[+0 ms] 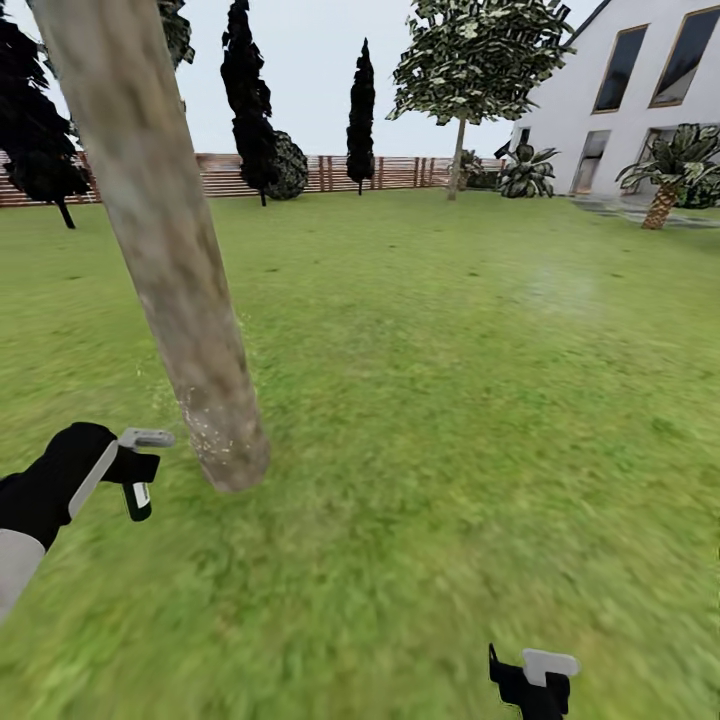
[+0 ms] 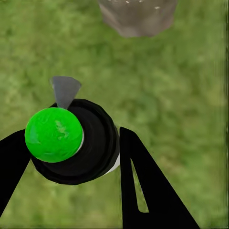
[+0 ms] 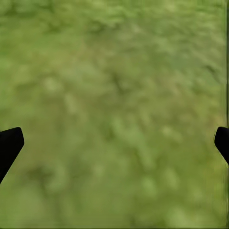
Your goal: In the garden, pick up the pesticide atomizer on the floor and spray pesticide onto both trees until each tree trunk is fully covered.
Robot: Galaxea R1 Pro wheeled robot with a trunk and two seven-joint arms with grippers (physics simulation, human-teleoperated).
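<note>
The pesticide atomizer [image 2: 71,143] has a round black body, a bright green ball cap [image 2: 53,134] and a grey nozzle [image 2: 64,90]. My left gripper [image 2: 71,138] is shut on it, its black fingers [image 2: 143,186] on both sides. The nozzle faces the base of the near tree trunk [image 2: 138,16]. In the head view that thick mottled trunk [image 1: 170,260] leans across the left, with pale specks low on it, and my left gripper [image 1: 140,470] hangs just left of its foot. A second tree [image 1: 460,150] stands far back. My right gripper [image 1: 535,680] is open over the grass floor [image 3: 114,114].
A brown slatted fence [image 1: 350,172] closes off the far end of the lawn, with dark conifers [image 1: 250,100] in front of it. A white house [image 1: 640,90] and a short palm [image 1: 665,190] stand at the back right. Open grass [image 1: 450,400] stretches ahead and to the right.
</note>
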